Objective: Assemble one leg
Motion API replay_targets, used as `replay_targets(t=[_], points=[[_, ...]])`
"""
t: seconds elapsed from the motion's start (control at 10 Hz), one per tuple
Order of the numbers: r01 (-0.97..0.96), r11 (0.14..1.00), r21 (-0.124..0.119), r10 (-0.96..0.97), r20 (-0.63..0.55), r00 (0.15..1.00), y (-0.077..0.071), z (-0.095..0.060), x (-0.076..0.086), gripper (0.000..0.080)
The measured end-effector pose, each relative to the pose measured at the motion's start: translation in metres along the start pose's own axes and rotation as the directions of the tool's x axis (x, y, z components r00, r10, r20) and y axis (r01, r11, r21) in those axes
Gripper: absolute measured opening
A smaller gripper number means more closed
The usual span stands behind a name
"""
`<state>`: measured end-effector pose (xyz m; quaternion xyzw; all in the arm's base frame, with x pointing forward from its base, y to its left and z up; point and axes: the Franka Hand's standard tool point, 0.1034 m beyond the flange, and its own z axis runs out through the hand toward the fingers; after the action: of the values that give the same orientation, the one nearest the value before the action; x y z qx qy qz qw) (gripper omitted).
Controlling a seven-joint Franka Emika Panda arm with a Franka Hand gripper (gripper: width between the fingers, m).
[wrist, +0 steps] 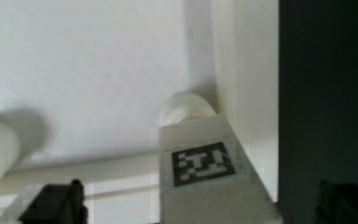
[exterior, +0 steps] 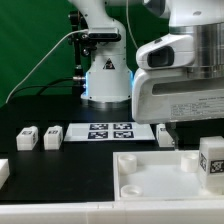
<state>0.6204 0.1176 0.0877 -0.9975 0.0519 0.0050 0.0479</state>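
Hovering above the work, the robot arm's two-finger jaws (wrist: 202, 200) stand spread wide and empty, their dark fingertips (wrist: 55, 200) framing a small white plastic leg block with a black-and-white square marker (wrist: 201, 160). That leg sits between the jaws, a little below them, standing on the large white square plastic piece with recessed corners (wrist: 87, 90); in the exterior view it appears at (exterior: 211, 160) on that piece (exterior: 150, 175). The step in hand looks like the approach for a grasp: the next move likely calls for lowering, centring on the leg, then closing. Away from the jaws, three more white legs (exterior: 40, 137) lie on the black worktop (exterior: 30, 115) beside the marker board (exterior: 110, 131). Nothing appears to block the descent.
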Motion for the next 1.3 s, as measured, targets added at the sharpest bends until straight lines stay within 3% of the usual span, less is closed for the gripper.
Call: replay_targets(t=[0.3, 0.5, 0.7, 0.8, 0.9, 1.3], points=[[0.01, 1.0, 0.0, -0.01, -0.006, 1.0, -0.0121, 0.0005, 0.0032, 0.0649], [0.009, 1.0, -0.001, -0.009, -0.007, 1.0, -0.0108, 0.0004, 0.0038, 0.0649], [0.009, 1.0, -0.001, -0.009, -0.007, 1.0, -0.0108, 0.0005, 0.0037, 0.0383], [0.009, 1.0, -0.001, -0.009, -0.007, 1.0, -0.0102, 0.0004, 0.0039, 0.0383], [0.007, 1.0, -0.002, -0.007, -0.009, 1.0, -0.0089, 0.0, 0.0045, 0.0309], [-0.031, 1.0, 0.004, 0.031, -0.017, 0.999, -0.0082, -0.0002, 0.0056, 0.0309]])
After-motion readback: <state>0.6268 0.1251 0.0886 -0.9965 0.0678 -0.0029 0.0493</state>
